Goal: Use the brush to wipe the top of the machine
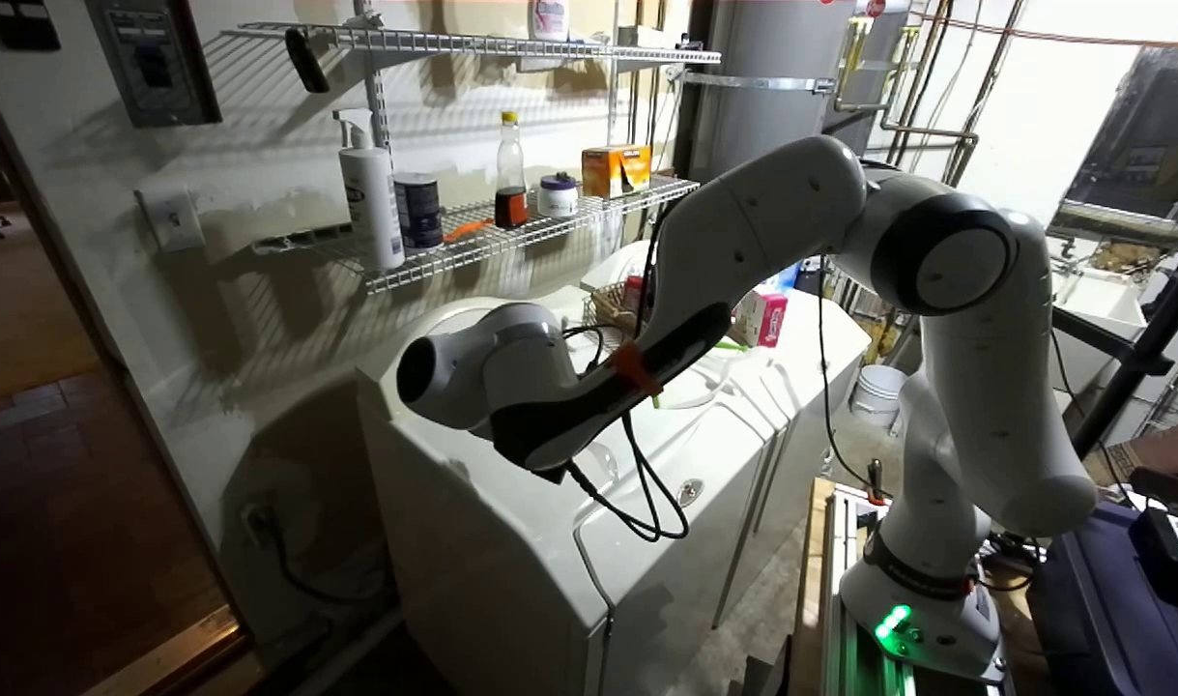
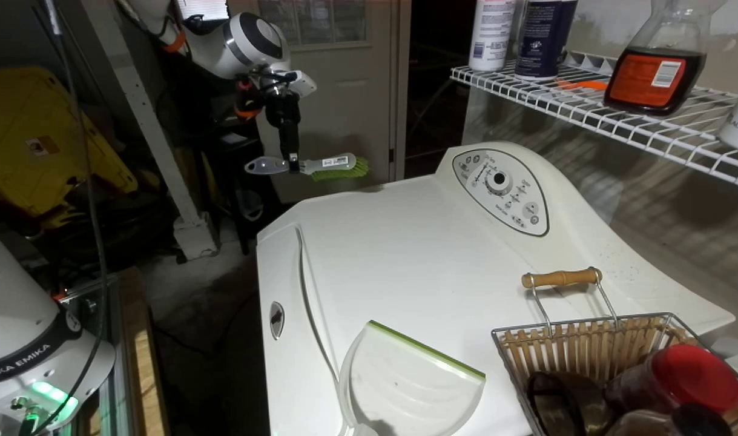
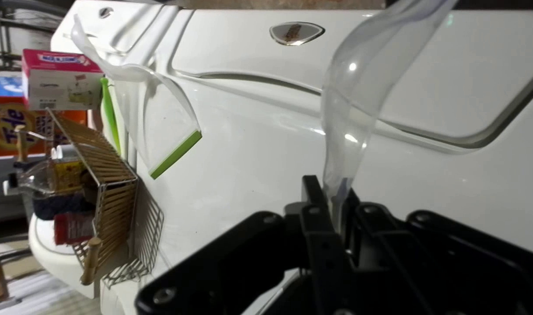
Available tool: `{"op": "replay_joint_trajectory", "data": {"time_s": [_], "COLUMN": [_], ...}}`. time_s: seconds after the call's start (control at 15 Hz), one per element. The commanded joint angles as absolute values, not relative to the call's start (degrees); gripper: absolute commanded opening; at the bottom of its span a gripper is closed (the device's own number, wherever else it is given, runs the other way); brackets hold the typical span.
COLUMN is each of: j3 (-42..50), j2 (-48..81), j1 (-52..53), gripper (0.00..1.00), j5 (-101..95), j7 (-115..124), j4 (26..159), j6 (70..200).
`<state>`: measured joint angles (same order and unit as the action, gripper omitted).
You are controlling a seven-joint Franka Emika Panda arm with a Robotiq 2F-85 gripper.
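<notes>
The brush (image 2: 338, 163) has a clear greyish handle and green bristles that point down. My gripper (image 2: 293, 162) is shut on its handle and holds it about level, seemingly above the machine's far edge in an exterior view. In the wrist view, the clear handle (image 3: 358, 87) runs up from between the fingertips (image 3: 332, 190), and the bristles are out of view. The machine (image 2: 393, 254) is large and white, with a round dial (image 2: 500, 178) on its raised panel. It also shows under the arm in an exterior view (image 1: 492, 493), where the arm hides gripper and brush.
A clear dustpan (image 2: 411, 387) with a green edge lies on the machine top. A basket (image 2: 580, 330) of jars stands beside it. A wire shelf (image 2: 562, 106) with bottles (image 2: 490, 36) hangs over the back. A pink box (image 1: 764, 319) stands farther along.
</notes>
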<state>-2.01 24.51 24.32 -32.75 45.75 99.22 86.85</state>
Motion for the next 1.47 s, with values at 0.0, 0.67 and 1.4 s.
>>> {"op": "replay_joint_trajectory", "data": {"time_s": [0.0,0.67,1.4], "j3": [-4.4,-3.6,-2.1], "j2": [34.3,50.9,48.0], "j1": [25.6,27.1,22.1], "gripper": [0.03,0.03,0.03], "j5": [-39.0,-43.0,-40.9], "j7": [40.6,30.2,31.3], "j4": [89.2,76.7,87.3], "j6": [80.4,77.0,71.0]}}
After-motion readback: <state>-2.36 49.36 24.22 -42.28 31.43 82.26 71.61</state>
